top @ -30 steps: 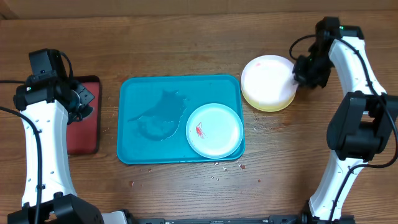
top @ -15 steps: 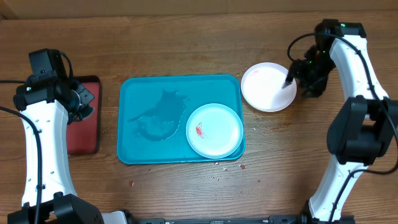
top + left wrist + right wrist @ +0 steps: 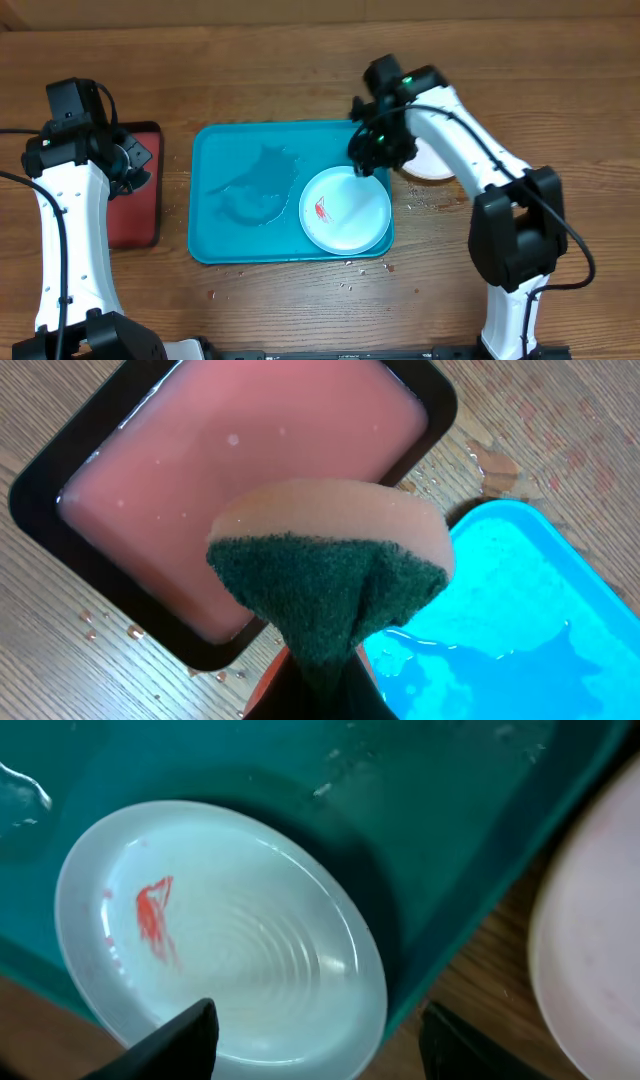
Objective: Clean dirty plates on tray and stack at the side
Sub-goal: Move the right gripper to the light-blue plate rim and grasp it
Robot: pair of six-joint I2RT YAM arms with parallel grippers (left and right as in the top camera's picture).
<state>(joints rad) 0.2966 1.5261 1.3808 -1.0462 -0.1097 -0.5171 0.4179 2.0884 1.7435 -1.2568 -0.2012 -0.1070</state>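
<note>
The teal tray [image 3: 240,190] lies at the table's middle, wet with a puddle. The pale blue plate [image 3: 345,210] with a red smear sits in its right part and shows in the right wrist view [image 3: 220,940]. My right gripper [image 3: 368,158] hovers open and empty over the plate's far edge; in its own view [image 3: 325,1050] the fingers straddle the plate's near rim. A white plate [image 3: 437,165] lies on the wood right of the tray, partly under my right arm. The yellow-green plate does not show. My left gripper [image 3: 128,160] is shut on a green-and-orange sponge [image 3: 330,560].
A black-rimmed red tray [image 3: 135,205] with pinkish liquid [image 3: 250,450] sits left of the teal tray, under the sponge. Water drops and crumbs lie on the wood near the teal tray's front edge [image 3: 350,275]. The white plate's edge shows in the right wrist view [image 3: 600,950].
My right arm has left the white plate at the right and swung left over the teal tray, above the pale blue plate. The left arm has not moved.
</note>
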